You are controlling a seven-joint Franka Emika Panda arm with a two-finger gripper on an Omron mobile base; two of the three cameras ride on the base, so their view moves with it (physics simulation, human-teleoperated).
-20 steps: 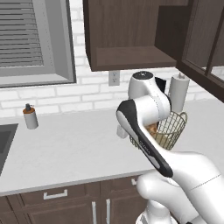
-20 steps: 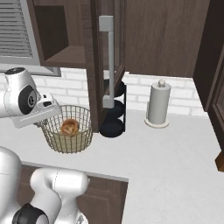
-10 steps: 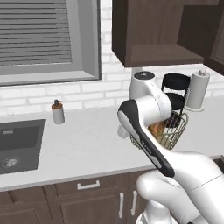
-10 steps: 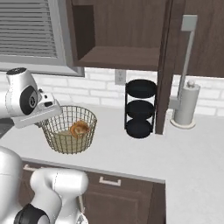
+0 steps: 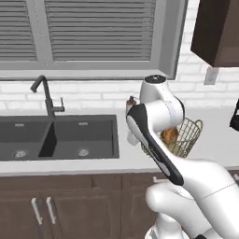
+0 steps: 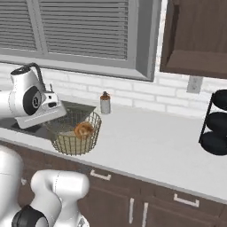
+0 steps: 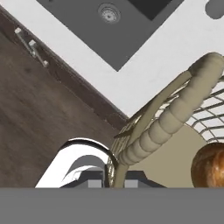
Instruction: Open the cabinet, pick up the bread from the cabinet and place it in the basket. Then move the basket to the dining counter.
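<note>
- Above the grey tabletop [image 6: 146, 146] by the sink [image 5: 56, 137]: basket [image 6: 74, 134], thin tan wire mesh, ribbed rim, pale bottom.
- Bread [image 6: 83, 130]: small, round, golden-brown, lay inside.
- Jaws: nearly closed, pinching the basket's rim.
- Step, judged: carrying stage; next, a level carry to the dining counter.

Arm [image 5: 161, 116]: I see glossy white rounded shells | dark grey joint bands, round dark cap by the basket [image 5: 184, 137] | fingertips [image 7: 94, 183] small, dark grey
</note>
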